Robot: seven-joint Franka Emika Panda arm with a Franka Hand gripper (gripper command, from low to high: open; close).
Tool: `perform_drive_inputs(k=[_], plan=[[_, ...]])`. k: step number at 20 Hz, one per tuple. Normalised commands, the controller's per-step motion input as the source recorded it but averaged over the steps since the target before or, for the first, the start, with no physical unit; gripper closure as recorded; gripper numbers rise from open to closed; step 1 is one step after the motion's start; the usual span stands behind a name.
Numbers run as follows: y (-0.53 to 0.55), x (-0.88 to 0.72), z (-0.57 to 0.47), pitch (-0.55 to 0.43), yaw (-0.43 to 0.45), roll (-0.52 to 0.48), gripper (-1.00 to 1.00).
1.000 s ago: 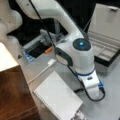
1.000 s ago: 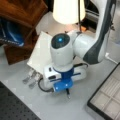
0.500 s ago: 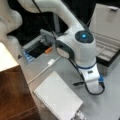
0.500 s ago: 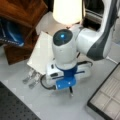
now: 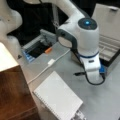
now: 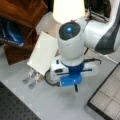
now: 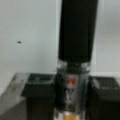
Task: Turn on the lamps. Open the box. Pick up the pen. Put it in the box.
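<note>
In the wrist view the pen, black with a silvery clear middle, stands upright between two black fingers, and my gripper is shut on it. In a front view its dark tip pokes out below the blue wrist block, above the grey table. The box lies open at a front view's right, lid up, with beige compartmented lining showing. The cream-white lamp glows brightly behind the arm.
A white spiral notebook lies on the table next to a brown wooden cabinet. A white cable runs past a grey tray. Metal clips lie near the notebook.
The arm has carried the pen up and sideways toward the open box. The notebook, cable and box have stayed put.
</note>
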Motion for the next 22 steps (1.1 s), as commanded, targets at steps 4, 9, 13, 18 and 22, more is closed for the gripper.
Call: perform_drive_inputs(k=[4, 9, 13, 18, 22], plan=[[0.18, 0.11, 0.3, 0.182, -0.242, -0.237, 1.0], [0.19, 0.13, 0.27, 0.202, -0.352, -0.309, 1.0], [0.2, 0.16, 0.22, 0.197, -0.282, -0.34, 1.0], [0.2, 0.14, 0.25, 0.238, -0.242, -0.269, 1.0], [0.21, 0.11, 0.28, 0.239, -0.174, -0.216, 1.0]])
